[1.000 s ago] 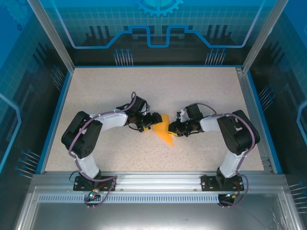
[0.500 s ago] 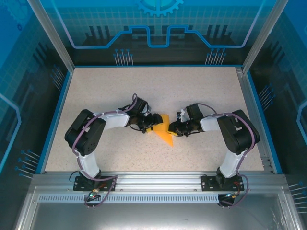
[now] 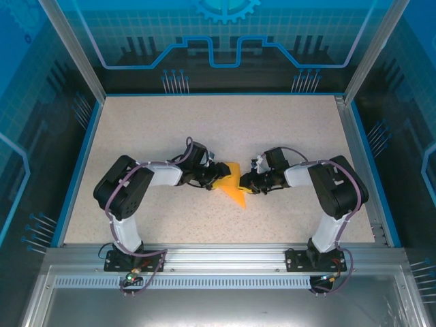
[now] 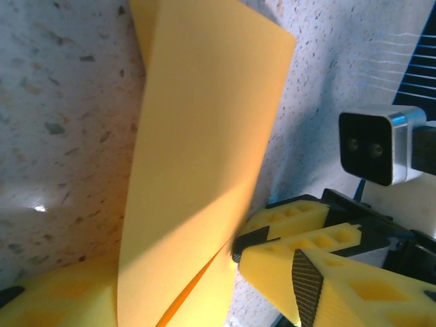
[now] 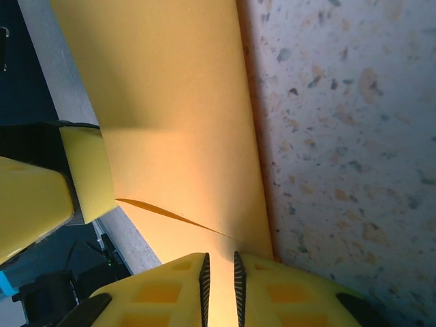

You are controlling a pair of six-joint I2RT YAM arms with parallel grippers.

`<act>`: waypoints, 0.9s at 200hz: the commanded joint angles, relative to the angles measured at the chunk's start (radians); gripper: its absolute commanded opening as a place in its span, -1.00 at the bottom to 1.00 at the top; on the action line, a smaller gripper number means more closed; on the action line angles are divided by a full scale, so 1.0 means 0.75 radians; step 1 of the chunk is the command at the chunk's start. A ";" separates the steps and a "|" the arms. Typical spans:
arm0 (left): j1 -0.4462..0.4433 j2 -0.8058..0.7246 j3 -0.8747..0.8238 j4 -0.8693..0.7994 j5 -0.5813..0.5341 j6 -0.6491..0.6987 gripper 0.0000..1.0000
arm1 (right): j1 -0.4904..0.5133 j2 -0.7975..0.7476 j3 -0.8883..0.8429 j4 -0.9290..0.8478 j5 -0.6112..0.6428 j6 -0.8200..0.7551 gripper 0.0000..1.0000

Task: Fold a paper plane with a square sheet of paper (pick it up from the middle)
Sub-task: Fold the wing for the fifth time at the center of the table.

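Note:
The paper plane, orange paper folded into a pointed dart shape, lies at the table's middle with its tip toward the near right. One flap stands up off the table. My right gripper is shut on the paper's right edge; the sheet runs down between its ribbed pads. My left gripper is at the paper's left side, open, with the raised flap between its jaws. The flap hides most of the lower left finger.
Speckled tabletop ringed by a blue rim and clear panels. The two grippers' fingers sit almost tip to tip over the paper; the right wrist camera is close in front of the left gripper.
My left gripper has slid right up to the paper and its jaws have narrowed around the flap. The right gripper and the paper have stayed put.

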 commanded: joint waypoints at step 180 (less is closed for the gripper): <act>0.116 0.034 0.075 -0.033 0.032 0.010 -0.96 | 0.044 -0.440 -0.028 -0.300 0.479 -0.211 -0.37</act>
